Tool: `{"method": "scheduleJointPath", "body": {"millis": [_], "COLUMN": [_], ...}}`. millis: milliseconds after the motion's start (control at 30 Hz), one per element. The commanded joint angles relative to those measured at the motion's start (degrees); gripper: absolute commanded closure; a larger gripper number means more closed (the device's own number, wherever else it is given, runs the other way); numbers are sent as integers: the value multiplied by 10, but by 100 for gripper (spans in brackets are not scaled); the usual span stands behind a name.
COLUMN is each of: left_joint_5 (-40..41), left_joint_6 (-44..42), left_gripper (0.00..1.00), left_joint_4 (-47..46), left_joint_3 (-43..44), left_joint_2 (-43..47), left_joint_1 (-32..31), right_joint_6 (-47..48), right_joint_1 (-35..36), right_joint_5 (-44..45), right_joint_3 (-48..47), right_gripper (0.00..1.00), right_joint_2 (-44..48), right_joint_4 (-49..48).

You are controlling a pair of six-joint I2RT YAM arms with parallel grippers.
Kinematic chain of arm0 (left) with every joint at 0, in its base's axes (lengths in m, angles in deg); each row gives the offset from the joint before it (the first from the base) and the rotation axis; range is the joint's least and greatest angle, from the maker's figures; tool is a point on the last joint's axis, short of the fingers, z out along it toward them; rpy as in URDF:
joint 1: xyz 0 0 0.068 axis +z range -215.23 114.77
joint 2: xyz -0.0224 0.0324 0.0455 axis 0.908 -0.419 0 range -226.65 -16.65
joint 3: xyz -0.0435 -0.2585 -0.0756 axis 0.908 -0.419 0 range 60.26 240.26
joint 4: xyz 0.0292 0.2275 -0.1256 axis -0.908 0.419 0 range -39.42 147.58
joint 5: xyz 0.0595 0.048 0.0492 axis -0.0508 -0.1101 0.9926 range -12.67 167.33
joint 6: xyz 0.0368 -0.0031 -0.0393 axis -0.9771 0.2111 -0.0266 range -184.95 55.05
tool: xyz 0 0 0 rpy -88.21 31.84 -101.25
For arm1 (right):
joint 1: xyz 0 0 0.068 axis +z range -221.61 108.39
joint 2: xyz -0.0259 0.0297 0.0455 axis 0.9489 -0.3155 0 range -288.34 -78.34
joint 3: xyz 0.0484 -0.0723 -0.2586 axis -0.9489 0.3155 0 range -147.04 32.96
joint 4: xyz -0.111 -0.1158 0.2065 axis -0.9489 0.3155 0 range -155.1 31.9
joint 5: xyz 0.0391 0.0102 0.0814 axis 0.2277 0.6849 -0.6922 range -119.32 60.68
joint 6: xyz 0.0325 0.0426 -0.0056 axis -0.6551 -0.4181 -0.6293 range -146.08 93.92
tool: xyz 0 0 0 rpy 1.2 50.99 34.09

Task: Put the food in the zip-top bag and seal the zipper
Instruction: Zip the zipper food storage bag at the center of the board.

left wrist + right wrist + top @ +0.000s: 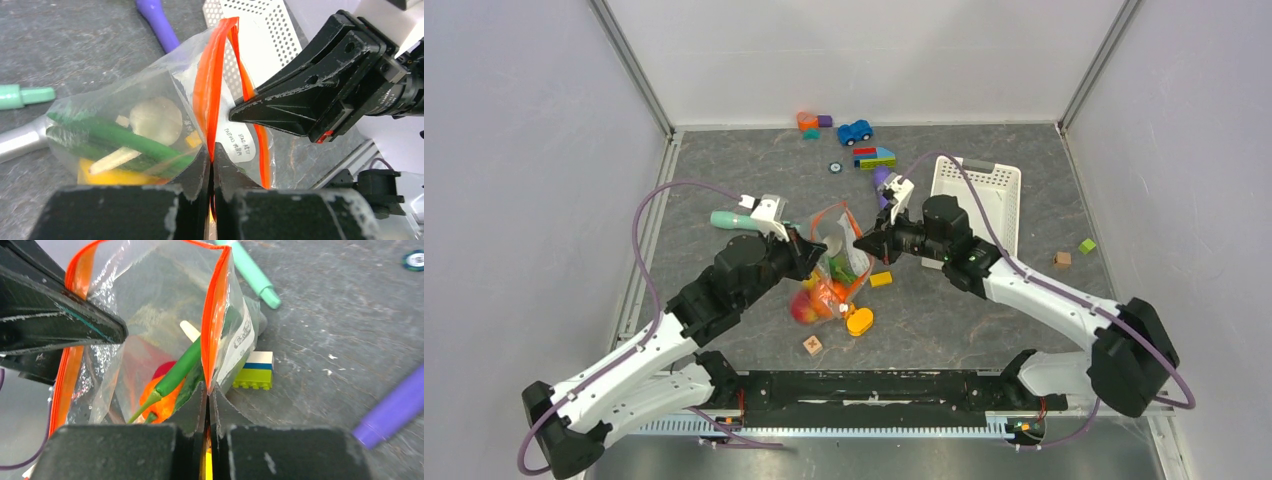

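The clear zip-top bag (834, 262) stands between both arms with its mouth spread open. My left gripper (212, 150) is shut on one side of the orange-red zipper (209, 85). My right gripper (207, 389) is shut on the opposite side of the zipper (214, 315). In the top view the left gripper (812, 245) and right gripper (860, 240) face each other across the mouth. Food lies inside: green cucumbers (125, 140), yellow squash (112, 176), a pale round piece (156, 120), an orange pumpkin (161, 401) and a red fruit (165, 371).
An orange-yellow rounded piece (859, 321), a yellow block (881, 279) and a wooden cube (812, 345) lie by the bag. A white slotted basket (977, 195) stands to the right. A teal tool (729, 220), a purple tool (395, 407) and toy blocks (874, 157) lie behind.
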Motion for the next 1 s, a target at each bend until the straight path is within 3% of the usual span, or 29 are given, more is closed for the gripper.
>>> {"method": "scheduleJointPath", "body": {"millis": [0, 167, 267, 333, 433, 467, 833, 967], "left_joint_5": [-45, -69, -85, -92, -97, -94, -113, -199], "left_joint_6": [-33, -43, -54, -62, -77, -81, -170, -198], "left_gripper": [92, 91, 87, 65, 11, 2, 0, 0], "left_joint_4": [-80, -122, -126, -126, -103, -95, -36, -61], "left_joint_3": [40, 71, 97, 108, 115, 112, 1, -31], "left_joint_2": [-32, -87, -118, -131, -132, -128, 8, 33], "left_joint_1": [-2, -2, -2, -2, -2, -2, -2, -3], "right_joint_6": [-14, -40, -54, -72, -94, -100, -145, -152], "right_joint_1": [-1, -1, -1, -1, -1, -1, -1, -1], "right_joint_5": [94, 201, 261, 287, 308, 311, 341, 358], "right_joint_3": [-32, -31, -5, 19, 35, 34, -8, -38], "right_gripper": [99, 100, 100, 100, 100, 100, 97, 91], "right_joint_2": [62, 108, 140, 156, 161, 158, 95, 70], "right_joint_4": [64, 113, 92, 64, 40, 37, 5, 16]}}
